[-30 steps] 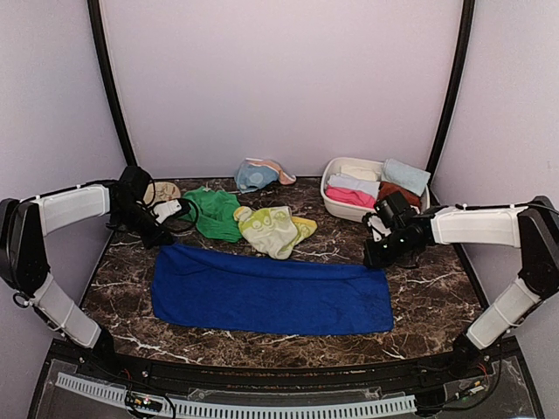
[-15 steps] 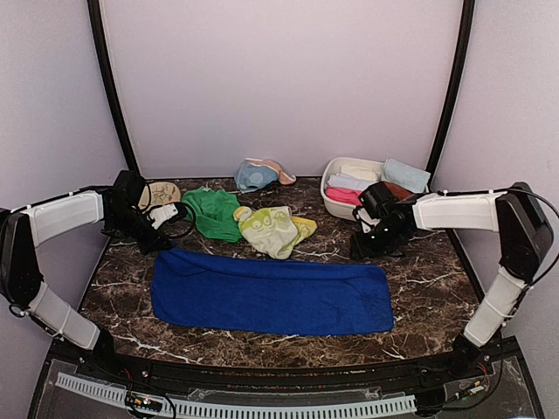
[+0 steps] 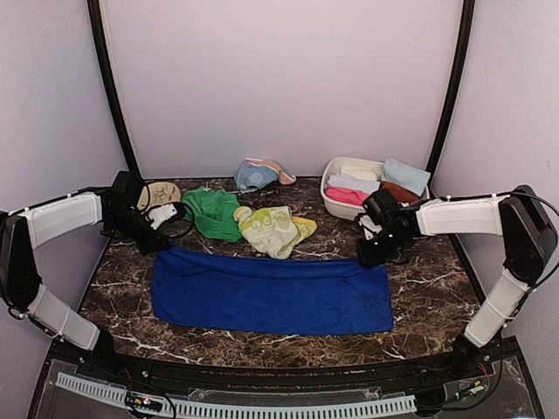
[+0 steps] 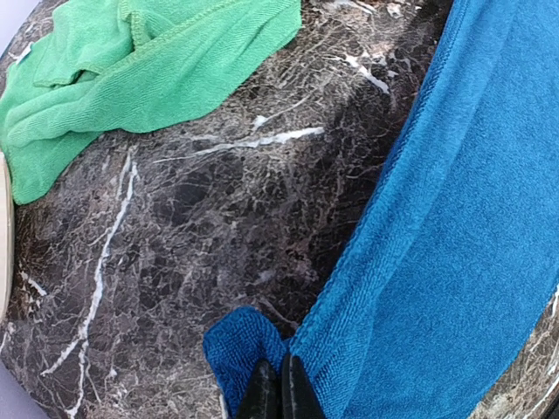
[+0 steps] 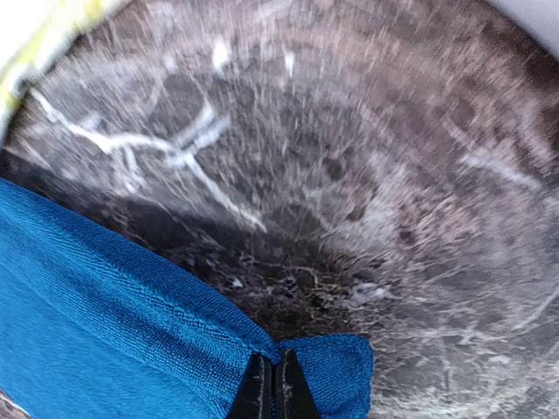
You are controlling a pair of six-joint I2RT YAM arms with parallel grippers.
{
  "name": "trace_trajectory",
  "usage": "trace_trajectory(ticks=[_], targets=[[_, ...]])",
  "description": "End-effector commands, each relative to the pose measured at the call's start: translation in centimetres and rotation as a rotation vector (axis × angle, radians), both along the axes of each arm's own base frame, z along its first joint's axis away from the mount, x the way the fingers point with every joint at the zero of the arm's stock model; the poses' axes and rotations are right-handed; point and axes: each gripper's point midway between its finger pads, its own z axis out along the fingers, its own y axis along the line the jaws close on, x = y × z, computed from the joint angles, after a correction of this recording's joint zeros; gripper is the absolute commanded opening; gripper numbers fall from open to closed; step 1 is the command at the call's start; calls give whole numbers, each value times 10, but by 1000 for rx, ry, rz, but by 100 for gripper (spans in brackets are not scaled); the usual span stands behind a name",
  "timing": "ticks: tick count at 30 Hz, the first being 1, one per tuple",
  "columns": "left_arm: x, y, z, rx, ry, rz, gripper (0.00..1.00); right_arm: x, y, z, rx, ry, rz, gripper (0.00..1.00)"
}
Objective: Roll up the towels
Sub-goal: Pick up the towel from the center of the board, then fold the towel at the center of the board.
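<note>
The blue towel [image 3: 271, 292] lies spread flat and lengthwise across the middle of the table [image 3: 437, 301], its long side running along the near edge. The left gripper [image 4: 279, 391] has its fingers pressed together on the towel's far-left corner, which folds up in a small blue flap around the tips. The right gripper [image 5: 272, 386] is pinched the same way on the far-right corner, with a little tab of cloth bunched just beside the closed tips. Behind the blue towel, toward the far edge, a green towel [image 3: 212, 212] sits crumpled left of centre, and a patterned towel [image 3: 272, 229] in pale yellow-green lies rumpled beside it, the two touching. Farther back, against the far edge, is a light blue towel [image 3: 253, 177] in a heap with a pinkish bit of cloth on it. A white basin [image 3: 330, 202] in the far-right corner holds rolled towels [image 3: 351, 195], pink, white and rust. A tan disc [image 3: 162, 190] lies near the far-left corner, just behind the left arm.
</note>
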Motion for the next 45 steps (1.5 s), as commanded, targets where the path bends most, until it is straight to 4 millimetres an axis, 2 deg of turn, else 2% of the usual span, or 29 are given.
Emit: trace_trajectory(ticks=[1, 4, 10, 15, 18, 22, 27, 30, 32, 35, 41, 42, 43, 44, 45], targets=[[11, 7, 13, 7, -64, 58, 0, 22, -7, 34, -4, -138, -64, 0], [21, 10, 21, 16, -107, 84, 0, 27, -12, 46, -12, -187, -82, 0], [46, 20, 34, 58, -203, 140, 0, 35, -15, 58, -16, -250, -96, 0], [57, 21, 32, 64, -191, 163, 0, 41, -11, 63, -8, -267, -87, 0], [52, 18, 32, 49, -170, 146, 0, 37, -12, 64, -6, -261, -88, 0], [30, 14, 29, 38, -158, 88, 0, 18, -17, 69, 27, -257, -89, 0], [14, 14, 30, 35, -137, 72, 0, -4, -27, 71, 60, -265, -106, 0], [8, 13, 33, 23, -145, 73, 0, -7, -31, 76, 75, -284, -126, 0], [13, 14, 34, 22, -181, 89, 0, -3, -32, 78, 79, -313, -141, 0], [33, 19, 33, 43, -227, 130, 0, 10, -30, 73, 50, -321, -145, 0], [72, 23, 15, 58, -261, 191, 0, 40, -22, 43, -23, -296, -146, 0], [75, 22, 9, 54, -245, 193, 3, 43, -22, 39, -29, -293, -149, 0], [76, 18, 1, 43, -223, 185, 12, 47, -21, 39, -27, -300, -151, 2], [76, 17, -7, 41, -198, 180, 20, 48, -21, 28, -47, -281, -149, 4], [77, 17, -15, 41, -171, 184, 25, 51, -21, 24, -59, -276, -146, 6]])
